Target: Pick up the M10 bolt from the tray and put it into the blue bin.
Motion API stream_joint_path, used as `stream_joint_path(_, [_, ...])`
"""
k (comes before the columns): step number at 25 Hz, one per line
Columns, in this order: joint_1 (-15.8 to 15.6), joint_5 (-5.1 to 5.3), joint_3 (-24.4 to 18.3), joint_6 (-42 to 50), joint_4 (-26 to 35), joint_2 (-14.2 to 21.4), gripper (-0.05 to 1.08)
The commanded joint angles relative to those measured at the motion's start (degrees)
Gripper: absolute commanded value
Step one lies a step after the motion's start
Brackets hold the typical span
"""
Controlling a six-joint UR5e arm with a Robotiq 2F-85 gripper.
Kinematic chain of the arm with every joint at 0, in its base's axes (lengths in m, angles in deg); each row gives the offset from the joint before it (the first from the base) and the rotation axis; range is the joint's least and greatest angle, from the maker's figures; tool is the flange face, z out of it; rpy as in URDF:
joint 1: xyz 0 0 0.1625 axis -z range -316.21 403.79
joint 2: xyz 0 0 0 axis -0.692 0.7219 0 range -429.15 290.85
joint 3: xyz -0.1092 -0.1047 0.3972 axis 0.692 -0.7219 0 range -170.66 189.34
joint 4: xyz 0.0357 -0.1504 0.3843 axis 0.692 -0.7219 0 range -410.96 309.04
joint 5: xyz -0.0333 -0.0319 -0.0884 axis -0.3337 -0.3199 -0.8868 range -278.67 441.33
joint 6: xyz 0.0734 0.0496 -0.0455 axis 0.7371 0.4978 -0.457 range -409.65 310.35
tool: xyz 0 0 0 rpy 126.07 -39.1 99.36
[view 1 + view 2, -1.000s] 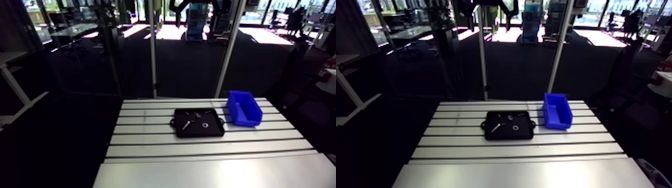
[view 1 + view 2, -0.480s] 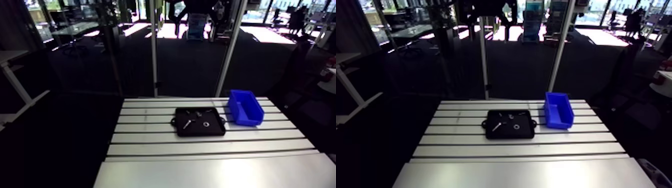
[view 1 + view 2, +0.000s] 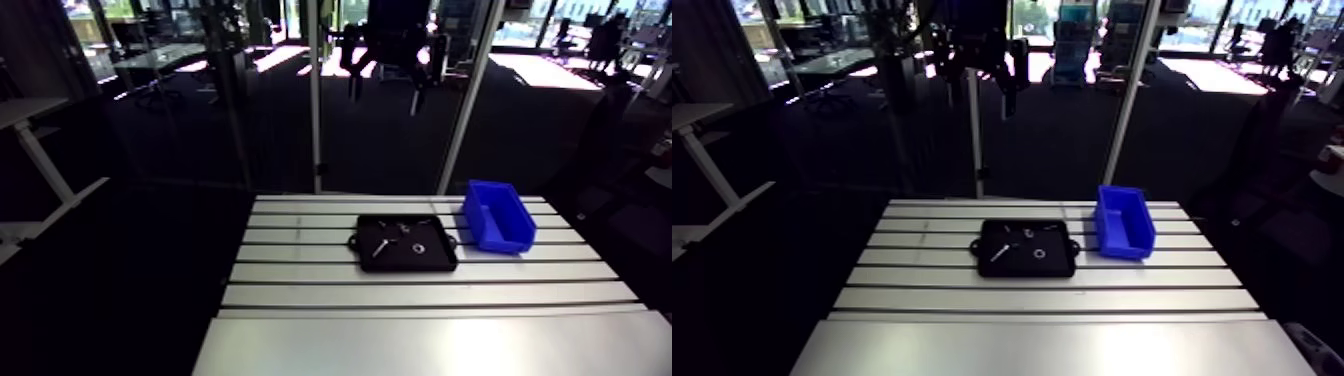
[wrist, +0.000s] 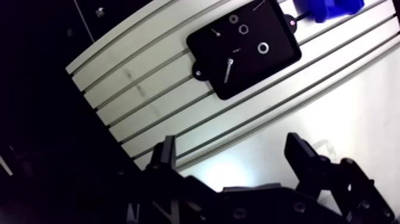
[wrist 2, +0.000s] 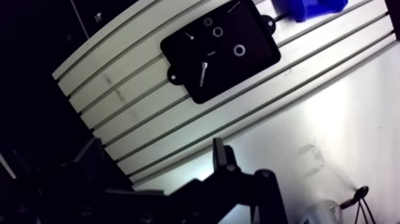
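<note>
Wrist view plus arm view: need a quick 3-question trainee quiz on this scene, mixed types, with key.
1. True or false: the claw is open and holds nothing.
2. Fill in: the long bolt lies in the black ___.
3. The blue bin stands: A) beside the tray; B) on the tray; C) between the claw's fingers.
Key: 1 true; 2 tray; 3 A.
</note>
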Motion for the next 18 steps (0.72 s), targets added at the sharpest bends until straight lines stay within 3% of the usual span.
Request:
stream_joint_path(1, [-0.1, -0.21, 6.3, 7.4, -6.1, -0.2, 0.01])
stream_joint_path(6, [-0.1, -0.04, 10.6, 9.7, -12.0, -0.3, 0.01])
stream_joint_path(18, [0.5, -0.30, 15.0, 13.7, -15.2, -3.7, 0.01])
